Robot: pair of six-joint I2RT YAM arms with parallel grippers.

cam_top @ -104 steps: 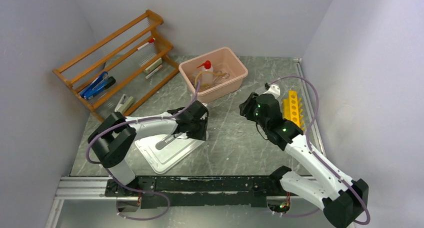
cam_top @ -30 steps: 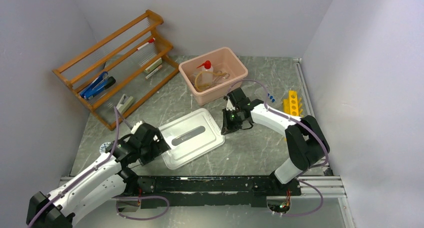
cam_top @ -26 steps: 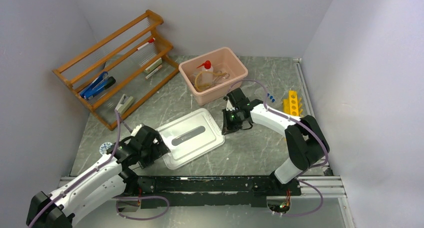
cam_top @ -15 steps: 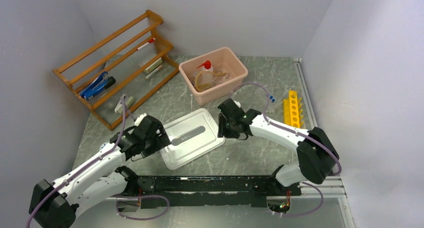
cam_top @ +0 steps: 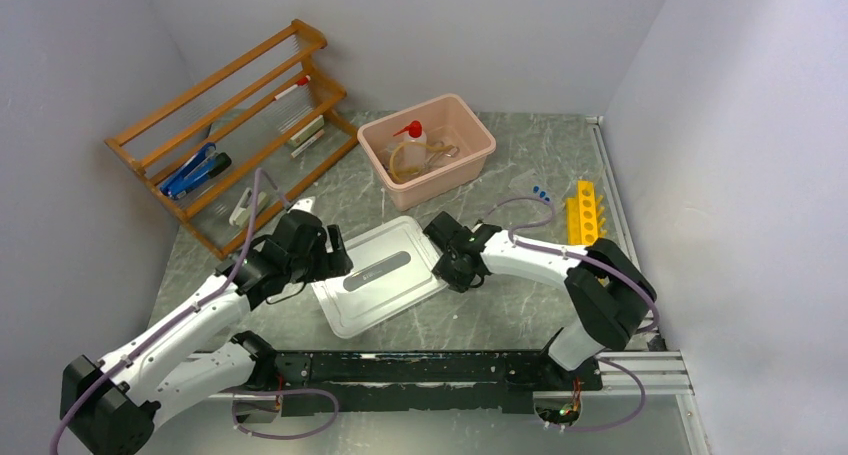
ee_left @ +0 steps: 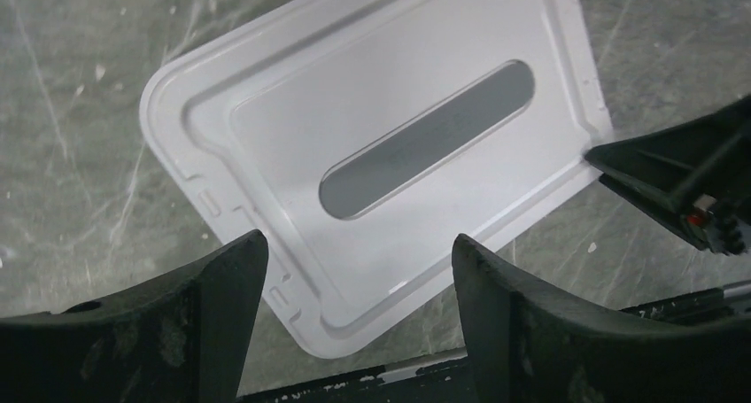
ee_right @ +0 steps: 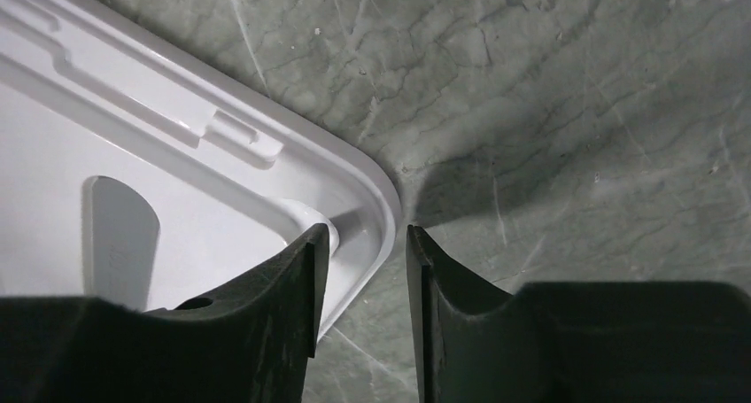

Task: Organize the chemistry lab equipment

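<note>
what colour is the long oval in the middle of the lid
The oval is grey, on a white lid; clearest in the left wrist view.

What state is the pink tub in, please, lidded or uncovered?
Uncovered. The pink tub shows its contents, and its white lid lies flat on the table, apart from it.

pink tub [cam_top: 455, 180]: uncovered, far middle | white lid [cam_top: 375, 295]: flat on marble table [cam_top: 500, 315] | orange wooden rack [cam_top: 225, 85]: far left
</note>
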